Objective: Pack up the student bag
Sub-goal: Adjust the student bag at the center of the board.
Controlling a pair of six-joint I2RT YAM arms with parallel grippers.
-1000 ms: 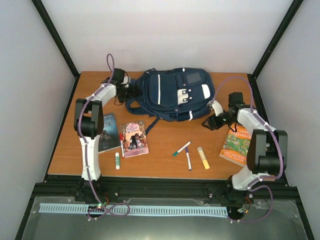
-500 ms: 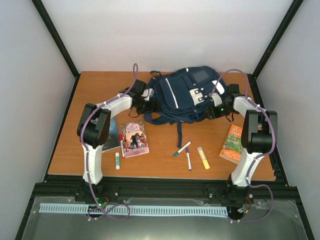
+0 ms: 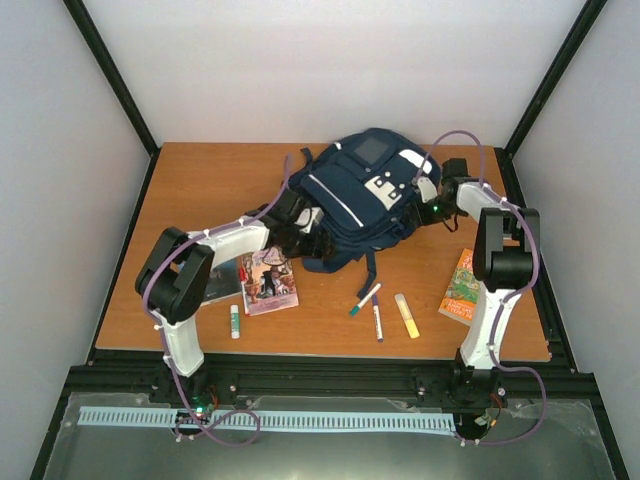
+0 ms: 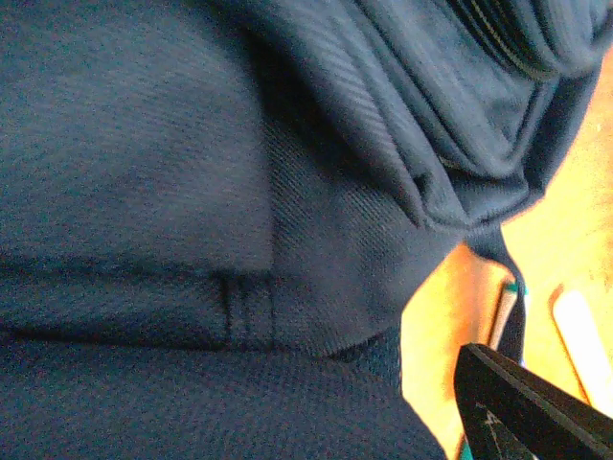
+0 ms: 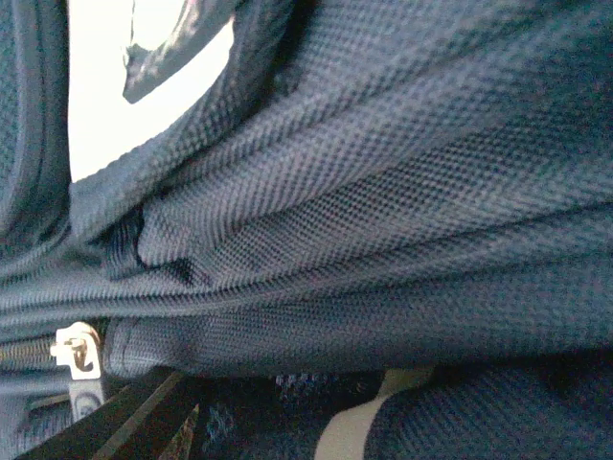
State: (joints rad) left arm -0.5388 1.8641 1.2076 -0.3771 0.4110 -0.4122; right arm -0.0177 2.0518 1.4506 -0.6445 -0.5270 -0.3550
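From above, the student bag [image 3: 360, 190] lies tilted toward the far right of the desk [image 3: 200, 180], straps trailing toward the near edge. The left claw [image 3: 305, 225] presses against its near-left side, and the right claw [image 3: 428, 198] is at its right side. Near the front edge lie a purple book [image 3: 268, 280], a glue stick [image 3: 235, 320], two markers [image 3: 364, 298], a yellow highlighter [image 3: 407, 315] and an orange book [image 3: 462, 287].

The left wrist view is mostly navy fabric, with one dark finger [image 4: 517, 407] at the lower right (its partner is out of frame), so I cannot tell how wide that claw stands or whether it grips anything.

The right wrist view shows woven fabric and a white zip pull [image 5: 79, 347]. Here too the claw's opening cannot be told.
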